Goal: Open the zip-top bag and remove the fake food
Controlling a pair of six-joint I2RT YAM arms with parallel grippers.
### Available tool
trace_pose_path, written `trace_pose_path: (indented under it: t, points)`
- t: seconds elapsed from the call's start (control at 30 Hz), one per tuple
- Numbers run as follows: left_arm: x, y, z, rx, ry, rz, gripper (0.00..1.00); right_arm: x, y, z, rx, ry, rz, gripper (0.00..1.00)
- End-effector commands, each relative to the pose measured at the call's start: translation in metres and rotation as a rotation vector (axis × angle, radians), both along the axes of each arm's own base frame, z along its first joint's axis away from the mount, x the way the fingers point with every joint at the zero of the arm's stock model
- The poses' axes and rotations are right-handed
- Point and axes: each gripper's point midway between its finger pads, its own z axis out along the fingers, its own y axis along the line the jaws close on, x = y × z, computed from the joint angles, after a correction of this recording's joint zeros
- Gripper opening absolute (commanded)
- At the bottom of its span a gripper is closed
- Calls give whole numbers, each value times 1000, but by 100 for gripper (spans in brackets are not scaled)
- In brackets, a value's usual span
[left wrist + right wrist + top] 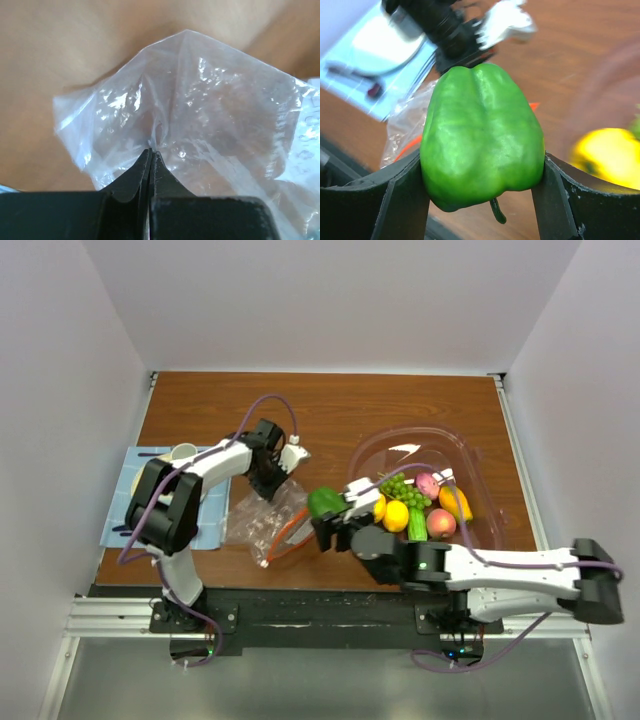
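Note:
The clear crinkly zip-top bag (262, 522) lies on the table left of centre, its orange zip strip (290, 536) at its right edge. My left gripper (268, 476) is shut on a pinch of the bag's film (200, 105) at its far end. My right gripper (330, 512) is shut on a glossy green pepper (481, 135) and holds it above the table between the bag and the tub; the pepper also shows in the top view (324, 502). Other fake food lies in the tub: green grapes (398, 488), a yellow lemon (396, 516), a peach (441, 524), a cucumber (417, 525).
The large clear pink-tinted tub (470, 455) stands at the right. A light blue mat (125, 490) with a cream cup (184, 453) lies at the left edge. A white plastic piece (297, 453) is part of my left gripper.

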Motion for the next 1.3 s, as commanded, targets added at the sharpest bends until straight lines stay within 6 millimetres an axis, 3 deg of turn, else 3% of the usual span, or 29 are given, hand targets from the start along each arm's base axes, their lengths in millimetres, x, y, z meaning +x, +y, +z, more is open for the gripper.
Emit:
trace_pose_path:
  t: [0.0,0.03,0.1,0.17,0.23,0.27,0.3,0.33,0.37,0.4,0.43,0.47,0.53,0.57,0.63,0.67,0.7,0.77,0.8,0.97,1.0,1.27]
  points:
    - [67,-21,43,-54,-139,97,0,22,-80,-1,-128,-49,-239,10]
    - [82,-31,66,-88,-173,112,0,24,-94,4,-120,-47,-263,11]
    - [95,-41,87,-132,-197,118,0,35,-116,7,-113,-38,-329,12]
    - [108,-50,123,-180,-253,128,0,38,-133,10,-107,-28,-368,15]
    - [113,-52,146,-206,-296,130,28,44,-145,10,-131,-15,-400,22]
    - [111,-52,163,-227,-330,129,40,45,-146,8,-150,-6,-405,37]
    - [110,-51,172,-237,-346,129,67,47,-149,6,-167,1,-417,46]
    - [105,-50,177,-246,-353,131,81,47,-150,8,-179,12,-425,71]
    - [100,-46,197,-266,-390,131,99,49,-149,5,-205,26,-431,84]
    - [96,-43,206,-276,-410,132,100,49,-150,5,-216,32,-442,96]
    - [90,-40,208,-281,-420,129,100,49,-150,9,-216,43,-451,99]
    - [81,-33,230,-304,-474,129,100,49,-149,7,-241,52,-454,99]
    - [68,-25,233,-310,-495,121,100,50,-151,13,-252,51,-467,99]
    - [58,-17,251,-329,-543,121,100,50,-152,14,-257,50,-469,99]
    - [43,-11,247,-328,-548,103,100,51,-150,19,-271,46,-460,99]
    - [32,-6,259,-344,-585,101,100,50,-149,21,-277,47,-453,99]
    - [23,-3,250,-341,-569,94,100,50,-146,22,-283,51,-437,99]
    - [10,3,260,-354,-614,90,100,48,-136,26,-278,68,-376,99]
    - [4,5,252,-350,-602,87,100,47,-132,27,-278,75,-353,99]
    - [-24,9,249,-390,-604,71,100,38,-115,31,-247,118,-248,99]
    - [-27,9,242,-392,-593,72,100,38,-114,35,-236,116,-241,99]
    - [-35,16,243,-405,-647,101,100,38,-113,47,-223,77,-214,98]
